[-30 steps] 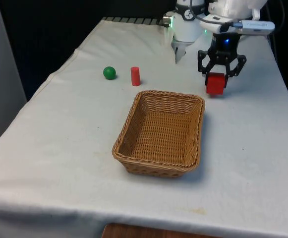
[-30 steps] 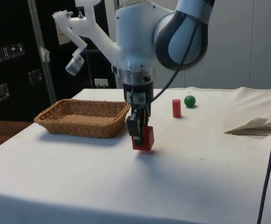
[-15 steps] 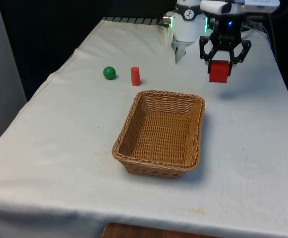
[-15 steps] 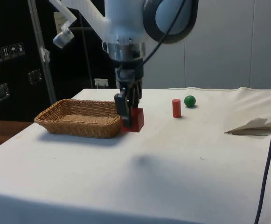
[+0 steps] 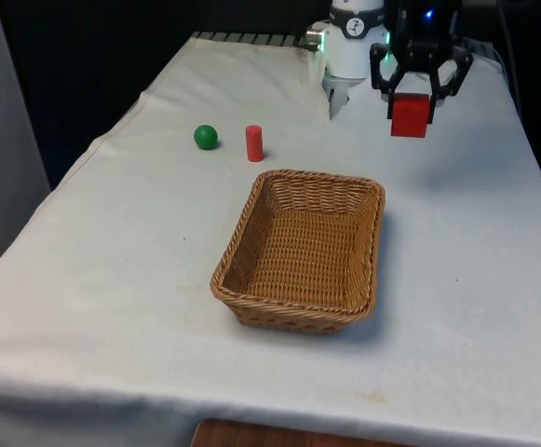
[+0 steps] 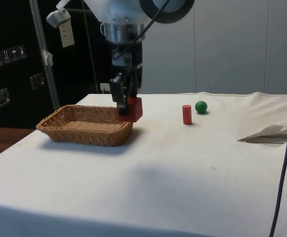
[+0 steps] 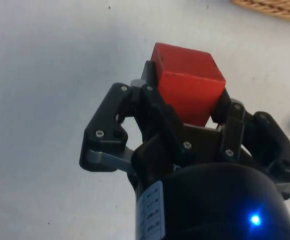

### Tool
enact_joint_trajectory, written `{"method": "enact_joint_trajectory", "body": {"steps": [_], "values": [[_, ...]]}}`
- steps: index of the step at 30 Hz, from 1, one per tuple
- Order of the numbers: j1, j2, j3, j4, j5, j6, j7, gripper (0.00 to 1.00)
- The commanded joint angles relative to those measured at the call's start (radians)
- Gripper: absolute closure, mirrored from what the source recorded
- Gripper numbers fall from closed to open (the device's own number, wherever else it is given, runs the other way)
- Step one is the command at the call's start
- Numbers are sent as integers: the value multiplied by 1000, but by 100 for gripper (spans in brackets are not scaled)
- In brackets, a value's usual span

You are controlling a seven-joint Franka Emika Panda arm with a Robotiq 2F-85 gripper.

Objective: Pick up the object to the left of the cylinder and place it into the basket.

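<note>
My gripper [image 5: 412,101] is shut on a red cube [image 5: 411,115] and holds it well above the cloth, beyond the far right corner of the wicker basket [image 5: 300,247] in the front view. From the side, the red cube [image 6: 130,108] hangs just past the basket [image 6: 86,123] rim nearest the cylinder. The wrist view has the cube [image 7: 187,82] clamped between the black fingers [image 7: 152,95]. A red cylinder [image 5: 254,142] stands upright on the cloth, with a green ball [image 5: 206,137] to its left in the front view.
A crumpled fold of white cloth [image 6: 269,133] lies at the side view's right. The robot's white base [image 5: 349,51] stands at the table's far end, close behind the gripper.
The gripper has lifted the red cube off the cloth and carried it upward and toward the basket. Ball, cylinder and basket have not moved.
</note>
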Motion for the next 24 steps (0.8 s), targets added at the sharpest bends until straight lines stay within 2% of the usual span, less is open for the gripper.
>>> {"method": "enact_joint_trajectory", "body": {"steps": [1,8,9,10,17,18,19,24], "values": [[-2,-4,-5,14,-6,-15,1,100],[-8,14,-21,69,18,-26,-34,100],[-5,9,-24,60,1,-20,-19,100],[-9,20,-23,77,23,-25,-40,100],[-20,83,-36,154,76,-22,-95,100],[-14,85,-44,153,58,-20,-80,100],[-21,93,-38,165,84,-22,-103,100],[-30,150,-46,230,126,-25,-143,100]]}}
